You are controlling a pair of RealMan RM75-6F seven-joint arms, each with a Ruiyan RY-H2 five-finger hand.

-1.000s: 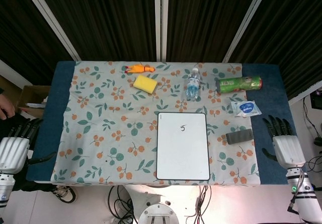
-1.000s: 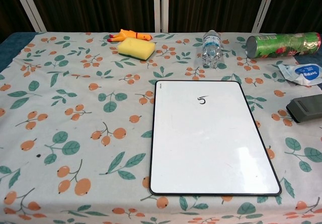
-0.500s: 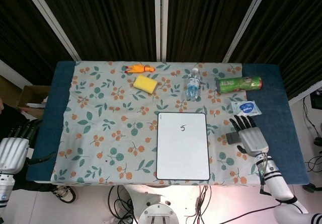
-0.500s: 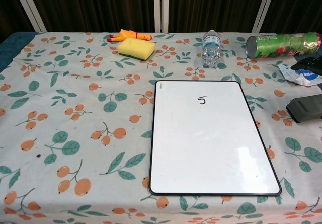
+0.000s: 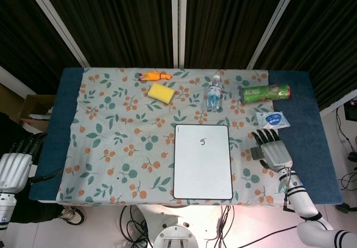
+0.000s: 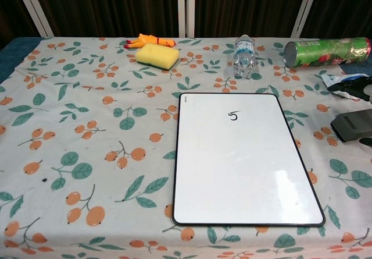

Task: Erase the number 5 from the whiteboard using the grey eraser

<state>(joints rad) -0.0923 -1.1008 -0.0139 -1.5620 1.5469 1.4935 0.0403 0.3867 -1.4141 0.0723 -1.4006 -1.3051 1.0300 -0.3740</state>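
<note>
The whiteboard [image 5: 203,170] [image 6: 244,171] lies flat at the table's front centre, with a black 5 [image 5: 203,141] [image 6: 233,116] near its top edge. Right of the board lies the grey eraser [image 6: 350,125], of which only the left end [image 5: 255,153] shows in the head view. My right hand [image 5: 271,149] hovers over it with fingers spread, holding nothing; in the chest view its dark fingertips [image 6: 360,87] show at the right edge above the eraser. My left hand [image 5: 15,163] hangs off the table's left side, empty, fingers apart.
Along the back stand a yellow sponge [image 5: 160,92], an orange rubber chicken [image 5: 153,76], a water bottle [image 5: 214,93] and a green can [image 5: 265,93] on its side. A wipes packet [image 5: 273,119] lies just behind the eraser. A cardboard box [image 5: 34,110] sits off the table, left.
My right hand swung in from the table's right edge to above the eraser, then shifted slightly left and nearer over it. The left hand, board and eraser have not moved.
</note>
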